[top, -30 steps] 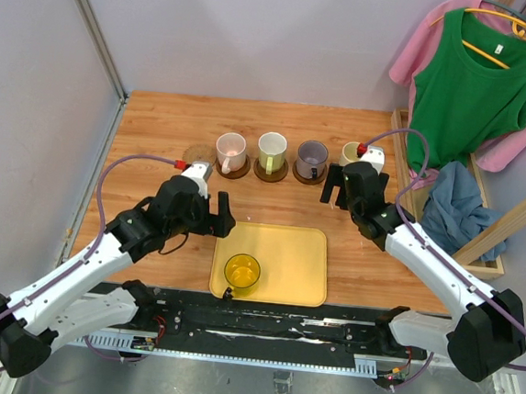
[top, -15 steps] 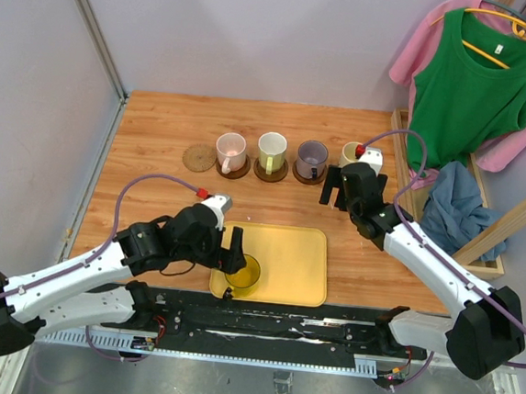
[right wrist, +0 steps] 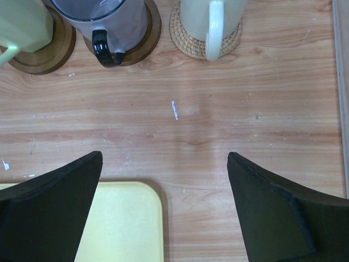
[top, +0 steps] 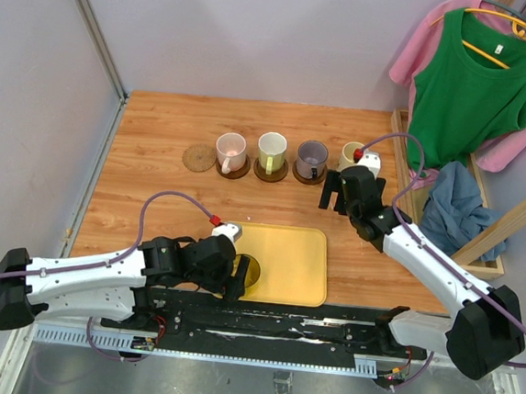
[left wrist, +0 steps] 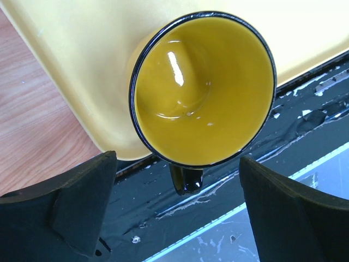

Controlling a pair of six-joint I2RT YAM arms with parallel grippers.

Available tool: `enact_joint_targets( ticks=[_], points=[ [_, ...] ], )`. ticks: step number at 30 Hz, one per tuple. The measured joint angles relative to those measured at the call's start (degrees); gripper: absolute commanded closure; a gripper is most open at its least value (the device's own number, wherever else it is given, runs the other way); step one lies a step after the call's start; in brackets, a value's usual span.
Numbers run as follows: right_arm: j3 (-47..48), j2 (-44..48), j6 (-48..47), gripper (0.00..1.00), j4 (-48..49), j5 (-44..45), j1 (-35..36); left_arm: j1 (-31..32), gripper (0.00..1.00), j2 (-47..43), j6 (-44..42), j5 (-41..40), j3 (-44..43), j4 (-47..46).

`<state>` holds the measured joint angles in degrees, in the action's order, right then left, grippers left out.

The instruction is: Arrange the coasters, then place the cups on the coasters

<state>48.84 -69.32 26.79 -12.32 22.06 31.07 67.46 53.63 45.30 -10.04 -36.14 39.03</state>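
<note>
A yellow cup (left wrist: 202,90) stands on the near-left corner of the yellow tray (top: 295,255), its dark handle (left wrist: 186,180) pointing at the table's near edge. My left gripper (left wrist: 177,158) hangs open just above it, one finger on each side of the handle, touching nothing. From above, that gripper (top: 238,273) hides most of the cup (top: 253,272). At the back, pink (top: 230,150), green-white (top: 272,150), purple-grey (top: 312,157) and cream (top: 351,154) cups each sit on a coaster. One coaster (top: 196,157) lies bare at the row's left end. My right gripper (top: 332,192) hovers open and empty in front of the cream cup.
The right wrist view looks down on the tray's far-right corner (right wrist: 125,218) and bare wood in front of the purple-grey cup (right wrist: 103,16) and cream cup (right wrist: 212,16). A wooden rack (top: 509,228) with hanging clothes and a blue cloth (top: 451,209) borders the right side. A black rail (top: 270,322) runs along the near edge.
My left arm has swung back toward the near edge and lowered its open gripper over the yellow cup. The right arm has hardly moved.
</note>
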Motion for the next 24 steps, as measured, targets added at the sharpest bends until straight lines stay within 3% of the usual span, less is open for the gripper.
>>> enact_joint_targets(
  ticks=[16,24],
  points=[
    [-1.5,0.2,1.0,0.02,0.0,-1.9,-0.5,1.1,0.55,-0.4,0.8,0.5,4.2,-5.9],
    [-1.5,0.2,1.6,0.02,-0.1,-2.7,-0.6,1.7,0.90,1.6,-0.4,0.9,4.3,-7.9]
  ],
)
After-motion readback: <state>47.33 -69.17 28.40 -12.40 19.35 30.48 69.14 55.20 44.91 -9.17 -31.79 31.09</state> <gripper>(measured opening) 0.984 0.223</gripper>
